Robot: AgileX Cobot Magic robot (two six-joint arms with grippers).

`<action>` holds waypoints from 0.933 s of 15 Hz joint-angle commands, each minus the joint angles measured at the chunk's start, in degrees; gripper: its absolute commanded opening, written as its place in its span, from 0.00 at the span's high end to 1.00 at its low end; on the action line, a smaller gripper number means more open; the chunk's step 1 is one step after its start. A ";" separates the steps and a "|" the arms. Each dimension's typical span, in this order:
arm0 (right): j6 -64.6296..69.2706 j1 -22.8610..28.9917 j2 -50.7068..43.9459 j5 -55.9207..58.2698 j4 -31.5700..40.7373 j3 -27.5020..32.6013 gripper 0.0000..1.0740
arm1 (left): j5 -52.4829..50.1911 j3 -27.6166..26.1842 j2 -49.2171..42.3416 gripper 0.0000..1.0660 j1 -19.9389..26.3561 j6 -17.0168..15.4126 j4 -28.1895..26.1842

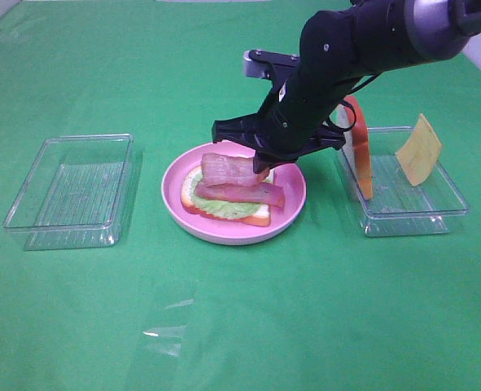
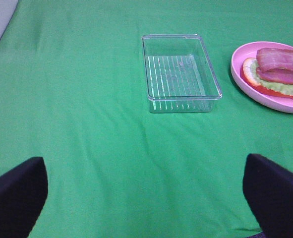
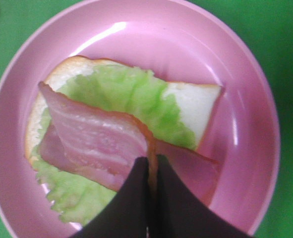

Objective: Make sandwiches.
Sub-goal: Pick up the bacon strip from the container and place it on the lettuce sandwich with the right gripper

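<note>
bacon strip (image 3: 96, 139) in clamped right gripper (image 3: 151, 159), on plate (image 1: 232, 236) | tray (image 1: 411, 224): bread (image 1: 360, 155), cheese (image 1: 419, 149) | left gripper (image 2: 144, 163) spread wide

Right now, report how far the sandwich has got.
Done: a bread slice on the pink plate carries lettuce and one bacon strip. In hand: the right hand is shut on a second bacon strip, low over that stack. Left: the cheese and the top bread slice, both propped up in the right tray, must go on.
</note>
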 commanded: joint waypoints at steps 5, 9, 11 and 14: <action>2.98 0.29 -0.06 1.20 -1.20 -0.06 0.89 | -0.23 0.11 -0.86 0.05 0.11 0.11 -0.52; -0.23 0.34 -0.11 1.49 -1.20 -0.06 0.10 | -0.23 0.11 -0.86 0.05 0.11 0.11 -0.52; -1.38 0.34 -0.74 2.46 -0.63 -0.06 0.11 | -0.23 0.11 -0.86 0.05 0.11 0.11 -0.52; -3.32 0.34 -3.09 3.38 -0.34 -0.06 0.11 | -0.23 0.11 -0.86 0.05 0.11 0.11 -0.52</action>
